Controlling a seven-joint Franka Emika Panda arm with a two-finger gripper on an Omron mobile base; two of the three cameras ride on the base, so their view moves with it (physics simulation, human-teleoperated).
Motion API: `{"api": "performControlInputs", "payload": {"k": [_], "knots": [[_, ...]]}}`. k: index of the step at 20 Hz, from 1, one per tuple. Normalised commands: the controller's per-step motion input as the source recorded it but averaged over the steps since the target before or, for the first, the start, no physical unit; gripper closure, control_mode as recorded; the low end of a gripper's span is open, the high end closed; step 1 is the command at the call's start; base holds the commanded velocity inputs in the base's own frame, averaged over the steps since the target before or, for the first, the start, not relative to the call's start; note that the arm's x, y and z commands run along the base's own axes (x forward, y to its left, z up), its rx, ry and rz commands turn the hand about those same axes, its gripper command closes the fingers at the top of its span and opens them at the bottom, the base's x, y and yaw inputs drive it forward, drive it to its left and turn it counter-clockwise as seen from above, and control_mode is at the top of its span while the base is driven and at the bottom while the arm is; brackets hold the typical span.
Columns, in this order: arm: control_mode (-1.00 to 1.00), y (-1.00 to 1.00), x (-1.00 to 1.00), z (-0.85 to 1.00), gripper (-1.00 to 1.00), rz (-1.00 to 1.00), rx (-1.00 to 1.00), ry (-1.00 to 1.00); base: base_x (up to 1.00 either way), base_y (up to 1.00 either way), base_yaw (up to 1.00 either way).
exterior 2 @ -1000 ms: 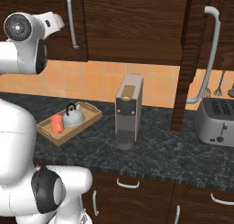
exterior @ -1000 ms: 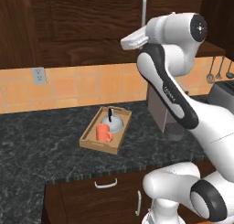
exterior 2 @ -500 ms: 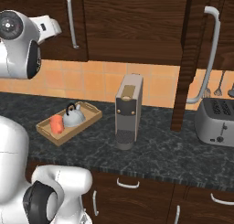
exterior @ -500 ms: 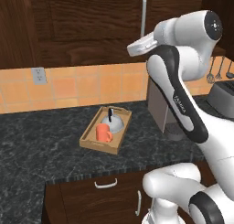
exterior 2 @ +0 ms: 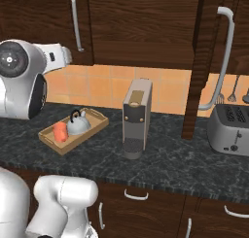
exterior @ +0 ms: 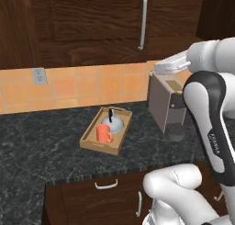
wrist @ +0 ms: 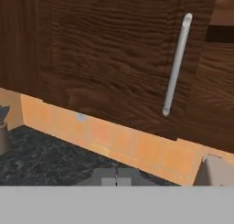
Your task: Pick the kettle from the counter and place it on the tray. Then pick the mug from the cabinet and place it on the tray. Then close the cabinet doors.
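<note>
In the tray [exterior: 120,142] — orange-red mug [exterior: 103,133] (loop handle) beside kettle [exterior: 112,123].

The kettle [exterior: 113,123] and mug [exterior: 103,133] sit together in the tray [exterior: 91,142] on the counter [exterior: 41,137]

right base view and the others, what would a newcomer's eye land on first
Probably the light-wood tray on the dark counter, with the orange mug and the silvery kettle side by side in it. Next, the tall grey coffee machine right of the tray, and one cabinet door standing open beside the toaster.
</note>
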Motion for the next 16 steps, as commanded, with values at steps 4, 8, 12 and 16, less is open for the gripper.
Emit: {"api": "performControlInputs", "payload": {"k": [4, 8, 12, 16], "knots": [[-1.00, -0.57, -0.45, -0.58, 1.00, 0.00, 0.27, 0.00, 0.00, 0.00, 0.00], [-1.00, -0.21, -0.38, -0.50, 1.00, -0.02, 0.23, -0.01, 0.00, 0.00, 0.00], [-1.00, -0.18, -0.34, -0.27, 1.00, -0.07, 0.25, -0.01, 0.00, 0.00, 0.00], [-1.00, -0.68, -0.48, 0.00, 1.00, -0.08, 0.24, 0.11, 0.00, 0.00, 0.00]]}}
